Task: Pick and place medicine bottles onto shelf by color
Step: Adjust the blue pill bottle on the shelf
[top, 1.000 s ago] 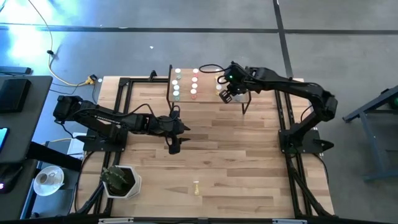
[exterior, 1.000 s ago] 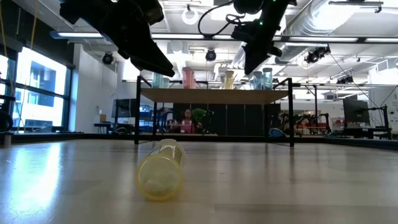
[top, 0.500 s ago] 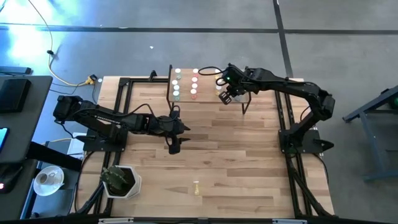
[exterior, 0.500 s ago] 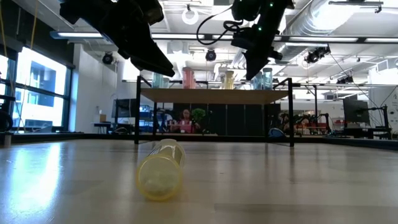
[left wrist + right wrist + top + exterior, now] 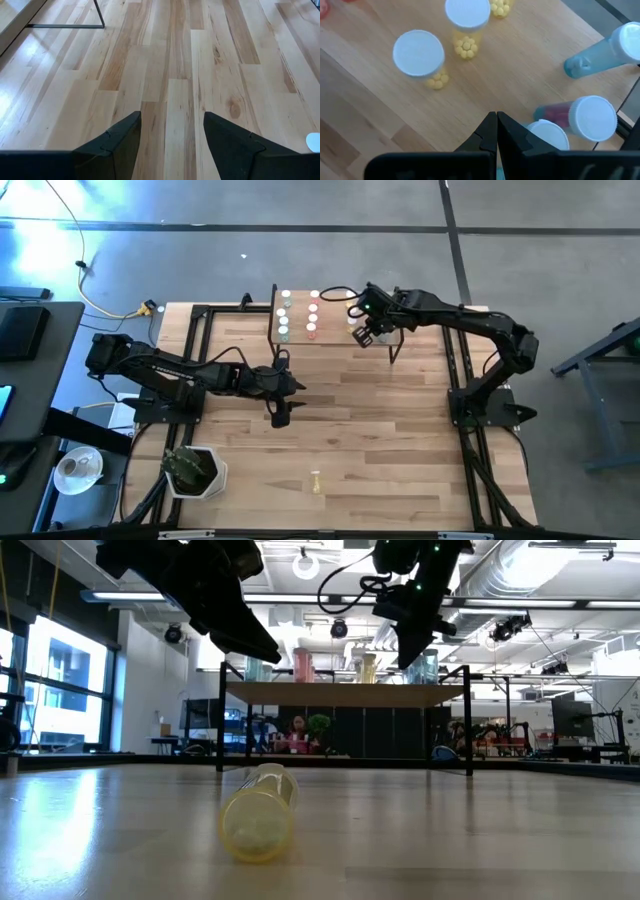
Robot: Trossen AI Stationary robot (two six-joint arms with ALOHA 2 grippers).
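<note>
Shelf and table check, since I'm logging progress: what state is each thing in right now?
Shelf: upright, holding capped bottles.
Yellow bottles: upright on the shelf, caps on.
Blue bottle: upright on the shelf, capped.
Yellow bottle on table: on its side.
Left gripper: jaws open, empty, above the bare tabletop.
Right gripper: jaws shut, empty, over the shelf.

Right hand [image 5: 363, 335], slightly lower over shelf [image 5: 330, 340].
</note>
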